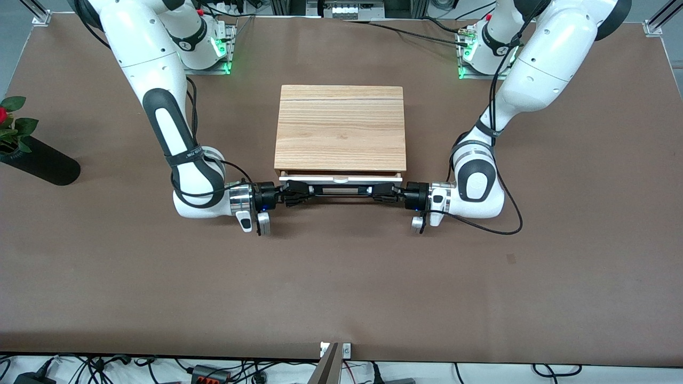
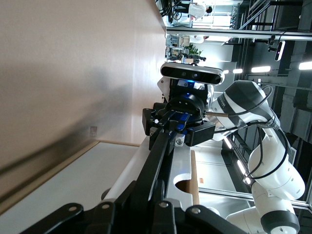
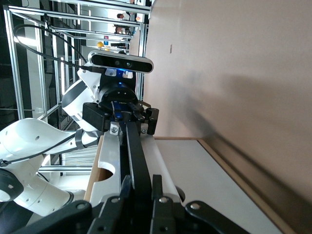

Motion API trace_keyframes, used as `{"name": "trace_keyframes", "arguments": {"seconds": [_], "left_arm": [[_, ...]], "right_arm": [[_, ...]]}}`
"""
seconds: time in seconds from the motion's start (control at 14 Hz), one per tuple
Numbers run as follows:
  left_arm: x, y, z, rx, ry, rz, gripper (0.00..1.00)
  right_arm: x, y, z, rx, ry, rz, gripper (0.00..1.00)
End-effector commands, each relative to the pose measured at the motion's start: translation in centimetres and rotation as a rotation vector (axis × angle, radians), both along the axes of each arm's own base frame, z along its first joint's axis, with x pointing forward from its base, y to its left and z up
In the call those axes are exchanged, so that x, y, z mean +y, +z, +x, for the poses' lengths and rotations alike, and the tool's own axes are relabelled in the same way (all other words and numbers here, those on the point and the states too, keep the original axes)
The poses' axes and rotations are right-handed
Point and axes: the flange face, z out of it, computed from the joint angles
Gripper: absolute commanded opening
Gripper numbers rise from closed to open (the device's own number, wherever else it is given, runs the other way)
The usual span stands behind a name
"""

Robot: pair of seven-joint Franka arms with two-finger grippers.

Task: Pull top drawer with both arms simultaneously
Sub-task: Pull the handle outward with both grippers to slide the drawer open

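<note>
The wooden cabinet [image 1: 340, 128] stands mid-table. Its top drawer [image 1: 341, 180] shows a white front panel just proud of the cabinet, with a narrow gap. The thin black bar handle [image 1: 341, 193] runs along it. My right gripper [image 1: 299, 194] is shut on the handle at the right arm's end. My left gripper [image 1: 382, 192] is shut on it at the left arm's end. In the left wrist view my left gripper [image 2: 145, 190] clamps the handle [image 2: 158, 151] beside the white panel [image 2: 73, 180]. In the right wrist view my right gripper [image 3: 141, 185] clamps the handle [image 3: 134, 146].
A black vase [image 1: 40, 160] with a red flower lies at the right arm's end of the brown table. A camera mount [image 1: 332, 362] stands at the table edge nearest the front camera. Both forearms lie low over the table beside the cabinet.
</note>
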Motion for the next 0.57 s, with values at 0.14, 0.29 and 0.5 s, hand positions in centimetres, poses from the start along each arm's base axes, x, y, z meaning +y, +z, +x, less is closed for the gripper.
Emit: {"name": "trace_keyframes", "arguments": {"seconds": [0.14,0.29,0.5], "left_arm": [[0.8,1.5,2.9,-0.043,0.063,-0.006,0.14],[0.9,1.7,3.4,-0.060,0.075,0.013,0.14],[1.2,1.3,3.5,-0.058,0.081,0.017,0.14]], "right_arm": [[-1.0,-1.2,3.2,-0.029,-0.049,0.008,0.15],[-1.3,-1.7,4.0,-0.036,-0.057,0.010,0.15],[-1.6,-1.8,4.9,-0.048,-0.066,0.013,0.15]]}}
